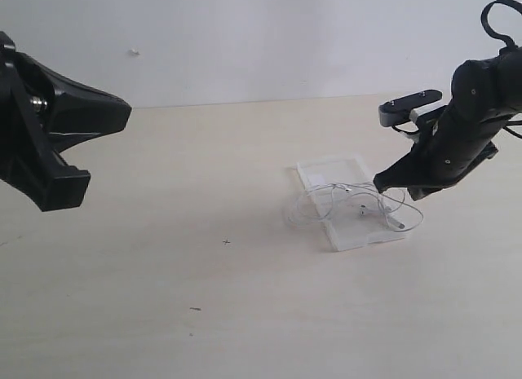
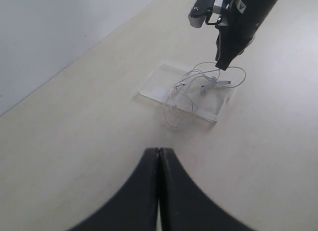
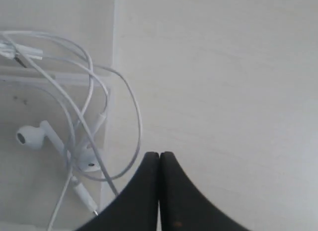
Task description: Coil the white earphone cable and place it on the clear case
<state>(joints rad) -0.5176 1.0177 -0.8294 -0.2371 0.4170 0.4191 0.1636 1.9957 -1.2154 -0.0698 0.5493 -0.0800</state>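
Observation:
The clear case lies flat on the table, right of centre. The white earphone cable rests on it in loose loops, with some loops hanging past both long edges onto the table. My right gripper hovers at the case's right edge, shut with nothing between its tips. In the right wrist view the gripper sits just beside a cable loop, with two earbuds and the plug on the case. My left gripper is shut and empty, high at the far left, well away from the case.
The pale tabletop runs to a white wall at the back. A few tiny dark specks dot the table in front of the case. The right arm's black body rises above the case.

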